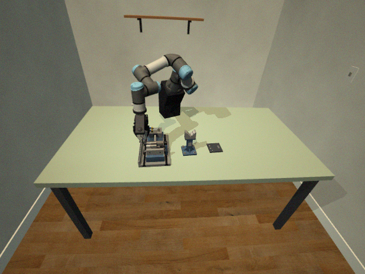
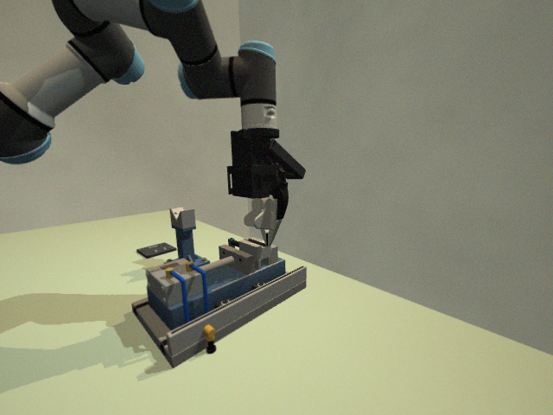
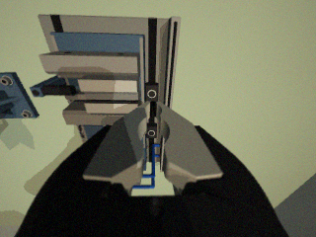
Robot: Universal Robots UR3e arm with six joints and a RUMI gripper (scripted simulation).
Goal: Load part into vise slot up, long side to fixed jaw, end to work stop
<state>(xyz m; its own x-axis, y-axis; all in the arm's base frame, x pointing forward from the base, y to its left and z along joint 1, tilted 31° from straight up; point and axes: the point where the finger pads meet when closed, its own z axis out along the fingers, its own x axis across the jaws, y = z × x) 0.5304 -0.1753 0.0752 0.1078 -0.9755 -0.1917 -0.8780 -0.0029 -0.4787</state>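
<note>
"How is the claw point(image 1: 142, 142) point(image 2: 268, 245) point(image 3: 152, 102) being posed?"
"Its tips are being pressed together, nothing pinched."
"And the part point(image 1: 151, 144) point(image 2: 251, 246) point(image 3: 101, 86)?"
"In the wrist view, it's being cradled between the vise point(image 1: 155, 157) point(image 2: 223, 285) point(image 3: 99, 43) jaws, toward ten o'clock from the tips."

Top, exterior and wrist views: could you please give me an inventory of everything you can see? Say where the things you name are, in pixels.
vise point(image 1: 154, 151) point(image 2: 236, 258) point(image 3: 91, 64): one, grey and blue, on a base plate
part point(image 3: 125, 89): one, light grey, between the vise jaws
hoses point(image 2: 185, 295) point(image 3: 154, 168): two, blue, at the vise's cylinder end
side rail point(image 2: 240, 315) point(image 3: 172, 64): one, grey, along the base plate
V-block point(image 1: 190, 136) point(image 2: 187, 220): one, grey, on a blue stand beside the vise
infeed plate point(image 1: 214, 147) point(image 2: 155, 250): one, dark, beyond the V-block
table point(image 1: 250, 165) point(image 2: 402, 348) point(image 3: 247, 74): one, pale green, underneath
wall shelf point(image 1: 163, 17): one, brown, back wall
switch point(image 1: 349, 73): one, grey, side wall
floor point(image 1: 177, 206): one, brown wood
walls point(image 1: 230, 59) point(image 2: 402, 134): three, grey, around
pedestal point(image 1: 170, 103): one, black, under the arm
arm point(image 1: 155, 65) point(image 2: 257, 78): one, grey, white and blue, reaching over the table
gripper point(image 1: 141, 142) point(image 2: 267, 243) point(image 3: 154, 105): one, black and grey, shut, above the vise
</note>
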